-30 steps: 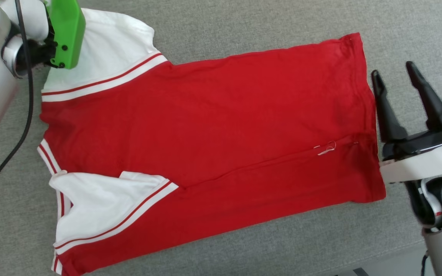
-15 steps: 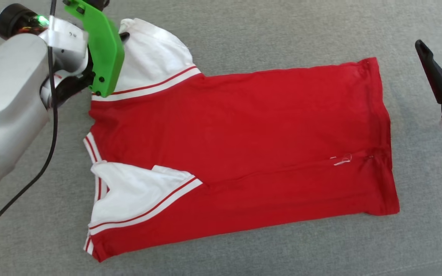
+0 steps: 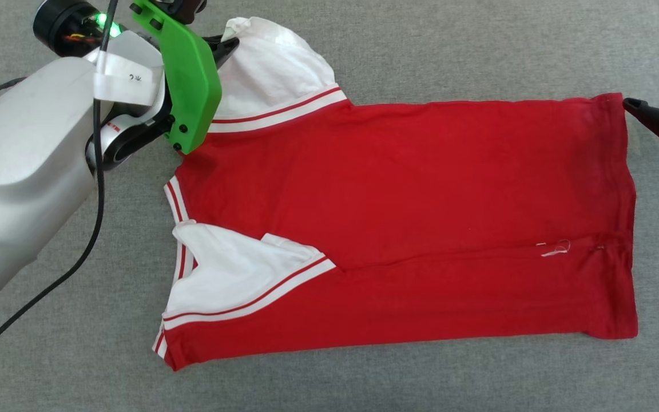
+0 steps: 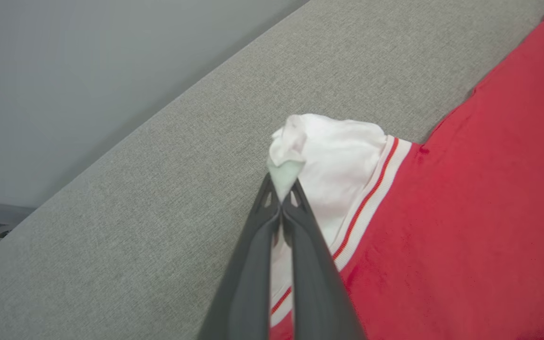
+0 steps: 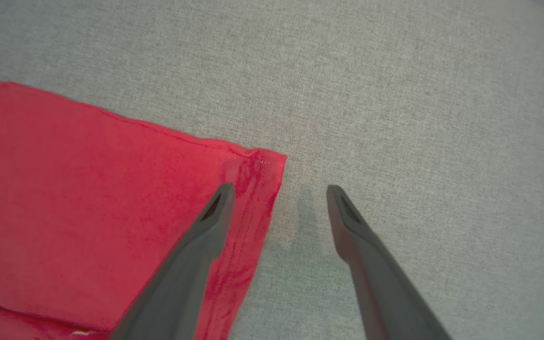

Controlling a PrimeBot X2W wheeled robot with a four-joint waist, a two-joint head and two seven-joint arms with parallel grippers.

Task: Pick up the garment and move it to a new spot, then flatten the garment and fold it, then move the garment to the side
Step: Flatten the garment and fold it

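Garment (image 3: 421,189) on grey upholstery (image 3: 421,46), perhaps sofa

My left arm (image 3: 20,171) lies along the left side of the head view, with the silver forearm angled up and inward and the green wrist cover (image 3: 189,86) turned toward the camera. The left gripper (image 4: 281,189) has its two dark fingers pressed together, pinching a white fold of the garment (image 4: 338,156). My right gripper (image 5: 279,193) sits at the far right, with its fingers spread well apart and nothing between them.
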